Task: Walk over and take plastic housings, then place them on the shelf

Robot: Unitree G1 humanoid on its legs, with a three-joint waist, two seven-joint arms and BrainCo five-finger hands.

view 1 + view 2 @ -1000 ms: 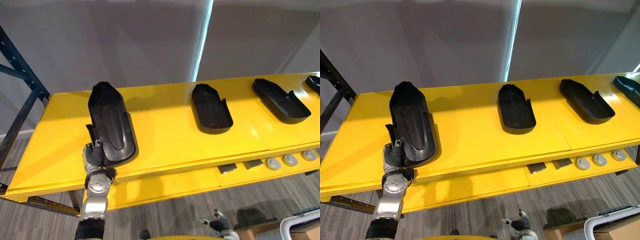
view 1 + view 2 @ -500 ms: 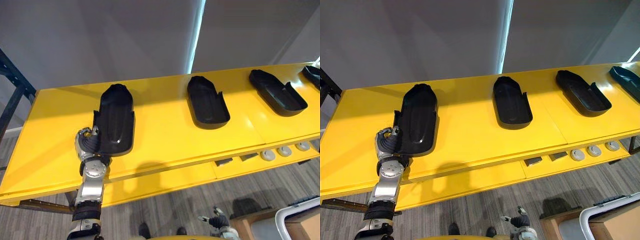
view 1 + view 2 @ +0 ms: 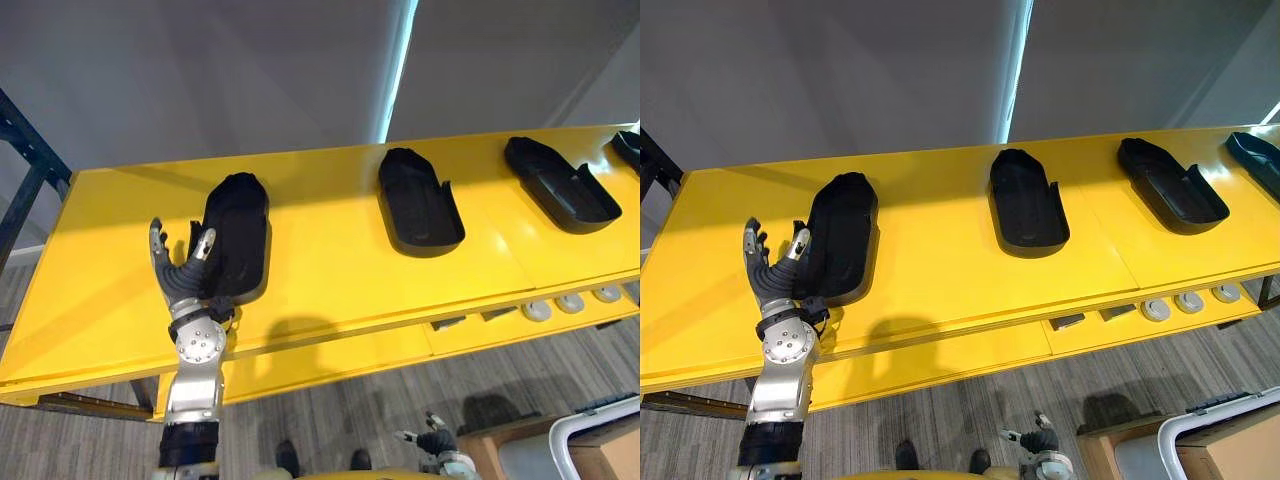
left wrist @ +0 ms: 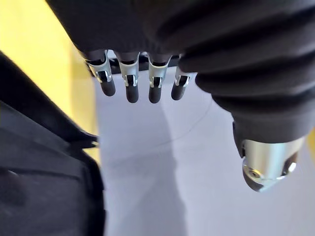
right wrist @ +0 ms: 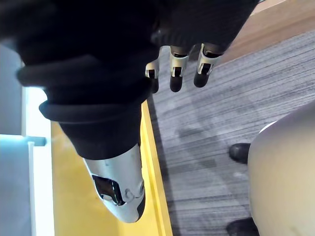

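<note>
Left hand [image 3: 188, 282] is up at the front edge of the yellow shelf [image 3: 330, 265], fingers [image 4: 131, 83] straight and fanned wide, thumb [image 4: 268, 167] set apart, and nothing in the grasp. It stands just beside the near left corner of the leftmost plastic housing [image 3: 238, 235]. One fingertip overlaps the housing's rim from the head camera, but I cannot tell whether it touches. That housing lies flat on the shelf, long axis running front to back, hollow side up.

Along the shelf to the right, well apart, the second housing [image 3: 420, 205] lies the same way. Further right is the third housing [image 3: 558, 185], angled a little, and at the far right edge a fourth housing [image 3: 1255, 160] is partly cut off.

Right hand [image 5: 177, 66] hangs low over the grey floor [image 5: 216, 128], beside the yellow shelf edge, fingers loose and nearly straight, holding nothing.

Below the shelf front, a lower yellow ledge [image 3: 330, 365] carries small round grey parts [image 3: 570, 302] and two dark blocks [image 3: 450, 323]. A dark blue rack post [image 3: 25, 190] stands at the shelf's left end, with a grey wall [image 3: 200, 80] behind.
</note>
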